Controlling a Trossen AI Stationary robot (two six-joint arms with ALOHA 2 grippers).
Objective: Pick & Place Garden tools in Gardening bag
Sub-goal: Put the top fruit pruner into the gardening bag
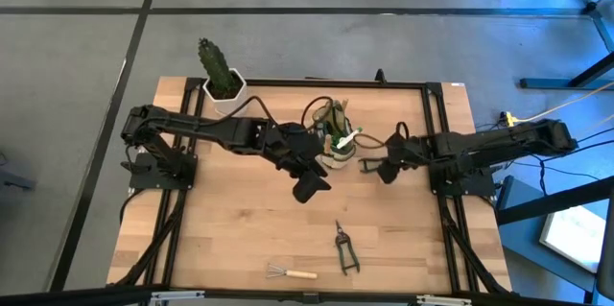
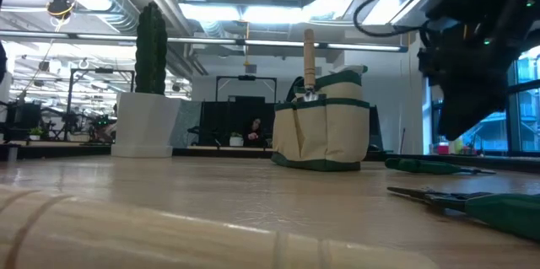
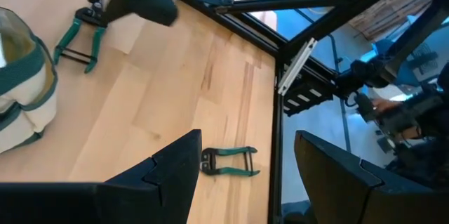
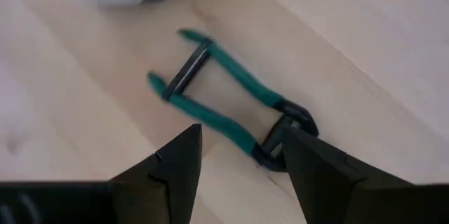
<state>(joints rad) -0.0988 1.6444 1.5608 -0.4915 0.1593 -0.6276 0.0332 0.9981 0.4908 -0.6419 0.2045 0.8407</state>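
The olive and cream gardening bag (image 1: pixel 334 143) stands upright at the table's middle, and a wooden-handled tool (image 2: pixel 309 58) sticks up out of it. Green-handled snips (image 4: pixel 224 104) lie flat on the table just right of the bag. My right gripper (image 4: pixel 242 154) is open and low over them, its fingers on either side of the snips' dark pivot head. My left gripper (image 1: pixel 309 186) is open and empty, above the table in front of the bag. Dark pruning shears (image 1: pixel 343 248) and a small wire rake (image 1: pixel 288 270) lie near the front edge. My right gripper comes slanting down from the table's right onto the snips' pivot head (image 4: pixel 284 134), which lies between its open fingers, close to one fingertip (image 4: pixel 309 161). I cannot tell whether a finger touches it. The snips lie flat on the table.
A cactus in a white pot (image 1: pixel 223 81) stands at the far left corner. Black frame rails (image 1: pixel 436 153) run along the table's sides. Bare wood (image 1: pixel 230 229) lies left of the shears and rake.
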